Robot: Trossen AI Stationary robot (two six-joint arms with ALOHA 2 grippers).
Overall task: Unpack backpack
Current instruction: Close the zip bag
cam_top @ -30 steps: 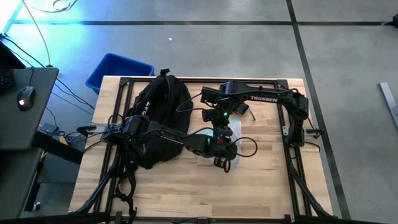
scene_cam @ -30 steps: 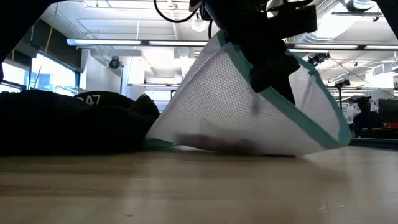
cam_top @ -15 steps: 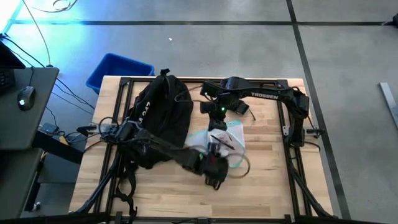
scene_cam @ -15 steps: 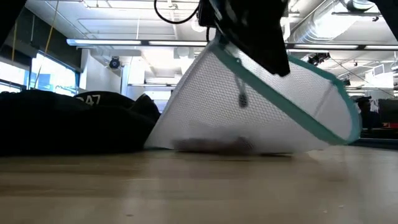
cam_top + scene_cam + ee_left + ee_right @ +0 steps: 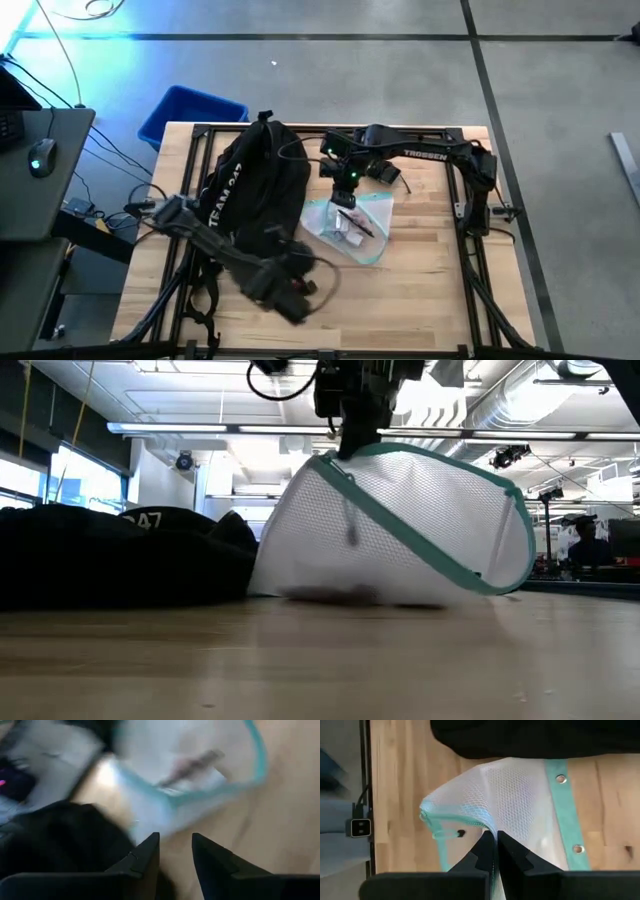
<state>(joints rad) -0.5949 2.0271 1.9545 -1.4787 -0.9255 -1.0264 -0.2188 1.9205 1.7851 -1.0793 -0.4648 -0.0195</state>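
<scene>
The black backpack [image 5: 250, 185] lies flat on the table's left half, and also shows in the low view [image 5: 120, 560]. Right of it is a white mesh pouch [image 5: 352, 228] with teal trim, some small things inside it. My right gripper [image 5: 345, 197] is above the pouch, shut on its top. My left gripper [image 5: 295, 297] is near the table's front edge, below the backpack. It is open [image 5: 175, 852] with nothing between its fingers. My right gripper pinches the pouch's teal-trimmed top edge [image 5: 487, 827] between its two fingers, coming slanting down from above. In the low view the held edge [image 5: 340, 460] is the pouch's highest point. The pouch hangs rounded below it, and its bottom [image 5: 360, 598] rests on the table.
A blue bin [image 5: 190, 112] stands on the floor beyond the table's far left corner. A desk with a mouse [image 5: 40, 157] is to the left. Bare wood lies along the table's near right part [image 5: 430, 290].
My left gripper has drawn away from the pouch toward the table's near edge and left, rolling as it went. The pouch, before pulled up into a wide slanting peak, has sagged into a rounder shape. It is still held at its top by my right gripper, its bottom on the table.
</scene>
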